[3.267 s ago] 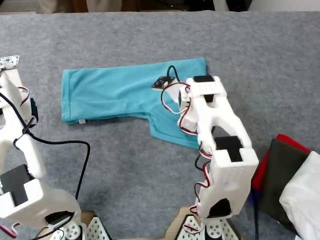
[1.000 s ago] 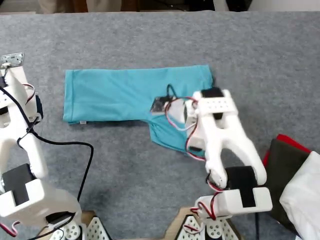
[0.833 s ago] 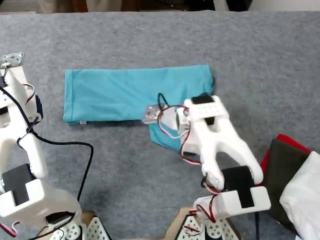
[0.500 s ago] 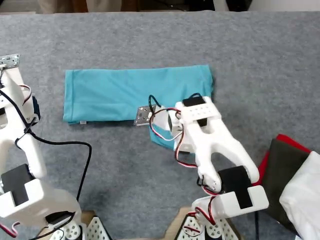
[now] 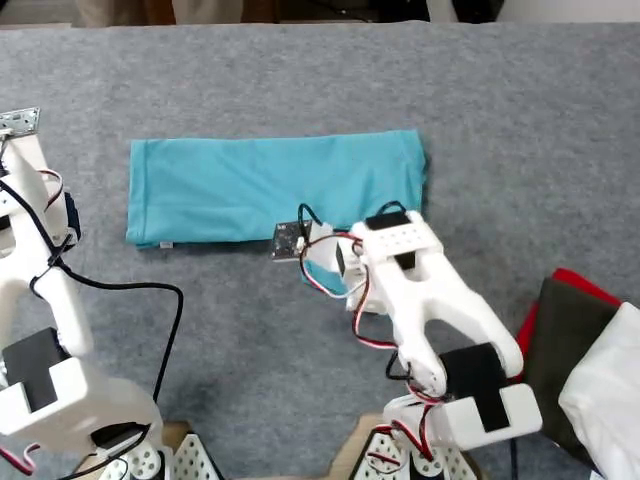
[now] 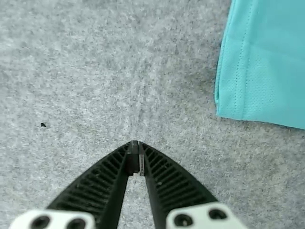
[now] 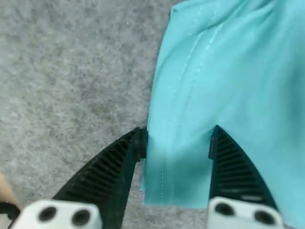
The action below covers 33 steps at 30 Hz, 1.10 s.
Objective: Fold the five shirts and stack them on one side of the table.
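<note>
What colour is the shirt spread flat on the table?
Plain turquoise; the shirt shows best in the high view.

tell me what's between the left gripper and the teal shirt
Bare grey table cover, in the left wrist view, from the left gripper to the teal shirt.

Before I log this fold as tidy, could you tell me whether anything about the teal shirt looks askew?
Yes: the teal shirt lies as a flat strip, but one sleeve sticks out past the long edge nearer the arms, wrinkled, breaking the rectangle. The right gripper sits over that sleeve, jaws open on either side.
</note>
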Tool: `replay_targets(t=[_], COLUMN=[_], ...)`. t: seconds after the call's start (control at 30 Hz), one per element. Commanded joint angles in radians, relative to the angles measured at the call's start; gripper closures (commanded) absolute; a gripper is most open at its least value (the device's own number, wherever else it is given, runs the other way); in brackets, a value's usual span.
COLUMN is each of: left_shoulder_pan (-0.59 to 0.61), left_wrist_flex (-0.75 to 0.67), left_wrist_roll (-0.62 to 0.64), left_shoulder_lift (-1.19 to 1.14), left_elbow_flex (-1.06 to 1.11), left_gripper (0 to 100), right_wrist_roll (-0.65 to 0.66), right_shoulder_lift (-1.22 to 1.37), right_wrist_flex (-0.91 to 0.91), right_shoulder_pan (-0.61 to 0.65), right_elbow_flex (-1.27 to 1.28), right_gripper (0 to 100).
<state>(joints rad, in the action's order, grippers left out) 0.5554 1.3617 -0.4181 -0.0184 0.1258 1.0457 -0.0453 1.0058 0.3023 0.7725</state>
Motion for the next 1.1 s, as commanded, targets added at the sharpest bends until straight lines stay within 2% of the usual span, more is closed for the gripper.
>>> replay_targets(t=[0.0,0.1,0.27,0.4,0.63,0.8,1.07], left_shoulder_pan=[-0.002,-0.002,0.0,0.003,0.0,0.008,-0.021], left_wrist_flex=[-0.015,-0.014,-0.009,-0.008,0.021,0.021,0.018], left_wrist_roll=[0.005,0.005,0.005,0.006,0.009,0.009,0.009], left_shoulder_lift=[0.039,0.041,0.047,0.047,0.047,0.047,0.047], left_elbow_flex=[-0.005,-0.005,-0.005,-0.005,-0.005,-0.005,-0.04], left_gripper=[98,98,98,98,98,98,98], right_wrist_roll=[-0.006,-0.006,-0.006,-0.006,-0.006,-0.006,-0.005], right_shoulder_lift=[-0.002,-0.002,-0.002,-0.002,-0.004,-0.002,0.122], right_wrist_flex=[-0.017,-0.018,-0.018,-0.02,-0.028,0.095,0.152], right_shoulder_pan=[0.008,0.008,0.004,0.004,-0.045,-0.113,-0.088], right_elbow_flex=[0.03,0.03,0.03,0.028,-0.019,-0.225,-0.544], right_gripper=[77.8,78.7,92.8,98.9,99.4,99.4,99.4])
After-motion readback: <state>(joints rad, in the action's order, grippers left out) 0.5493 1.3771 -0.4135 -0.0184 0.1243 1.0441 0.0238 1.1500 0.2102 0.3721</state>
